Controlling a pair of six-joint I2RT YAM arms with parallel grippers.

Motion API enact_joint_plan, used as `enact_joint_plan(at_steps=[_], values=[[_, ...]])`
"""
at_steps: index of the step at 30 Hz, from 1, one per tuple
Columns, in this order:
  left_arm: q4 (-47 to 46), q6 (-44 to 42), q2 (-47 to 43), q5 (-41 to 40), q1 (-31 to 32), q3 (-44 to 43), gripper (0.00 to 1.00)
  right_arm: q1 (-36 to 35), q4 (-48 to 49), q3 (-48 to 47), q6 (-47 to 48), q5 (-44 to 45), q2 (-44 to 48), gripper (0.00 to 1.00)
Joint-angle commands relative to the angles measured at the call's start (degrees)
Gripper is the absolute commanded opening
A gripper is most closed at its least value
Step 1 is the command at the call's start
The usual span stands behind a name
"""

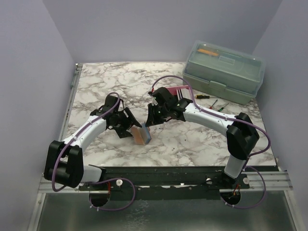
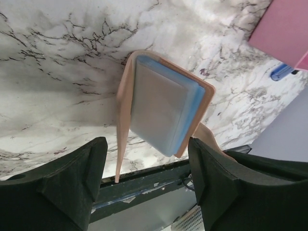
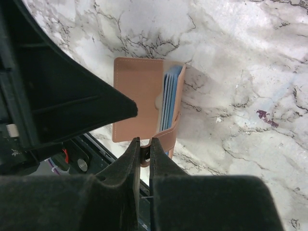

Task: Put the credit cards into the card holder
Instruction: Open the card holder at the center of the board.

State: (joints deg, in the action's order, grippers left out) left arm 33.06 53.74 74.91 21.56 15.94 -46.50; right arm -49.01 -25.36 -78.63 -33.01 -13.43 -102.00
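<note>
The card holder [image 1: 141,135] is being held up above the table near the middle, a bit toward the near edge, right between the two grippers. It is partly open. It is tan and smooth like leather, with a thin line of stitches along the edge. The credit cards [image 2: 161,108] are sitting inside it in a neat stack. They are thin, flat and light blue and grey-white.

The right gripper [image 3: 143,159] is pinching a small tan strap [image 2: 206,134] of the card holder, with its two dark fingers almost together. The right arm is reaching in from the right and bending down low to the table.

The left gripper [image 2: 147,144] is pointing at the holder from the left side. Its fingers are standing wide apart, and they are not holding anything. The left arm is bending forward and down too.

The table [image 1: 192,144] is looking like white marble with dark grey veins. A pink tray [image 2: 284,29] is lying behind the right gripper, with a blue handle [image 2: 281,72] peeking out just beside it. A big grey-green toolbox [image 1: 224,72] with a see-through lid is sitting in the far right corner. Small screwdrivers [image 1: 211,103] are lying near it. Plain pale purple walls [image 1: 159,29] are standing around the table.
</note>
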Motion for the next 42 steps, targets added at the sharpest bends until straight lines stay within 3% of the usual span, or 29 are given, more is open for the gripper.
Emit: enact_joint_plan(at_steps=[1, 8, 16, 26, 42], values=[[-0.11, -1.28, 3.29, -1.03, 2.27, -2.54, 0.74, 0.32, -0.12, 0.8, 0.12, -1.95, 0.99, 0.0], [-0.49, -2.04, 6.42, -2.84, 4.81, -4.26, 0.84, 0.41, -0.2, 0.64, 0.58, -2.63, 1.23, 0.0], [-0.45, -2.35, 7.72, -4.5, 5.06, -2.8, 0.72, 0.5, -0.47, 0.15, 0.73, -2.4, 1.79, 0.0], [-1.13, -4.39, 9.98, -5.29, 5.06, -2.72, 0.81, 0.5, -0.39, -0.2, 0.41, -2.74, 1.69, 0.0], [0.3, -5.3, 3.7, -7.85, 5.06, 2.92, 0.59, 2.76, -2.18, 5.81, -2.31, 1.56, 5.64, 0.0]])
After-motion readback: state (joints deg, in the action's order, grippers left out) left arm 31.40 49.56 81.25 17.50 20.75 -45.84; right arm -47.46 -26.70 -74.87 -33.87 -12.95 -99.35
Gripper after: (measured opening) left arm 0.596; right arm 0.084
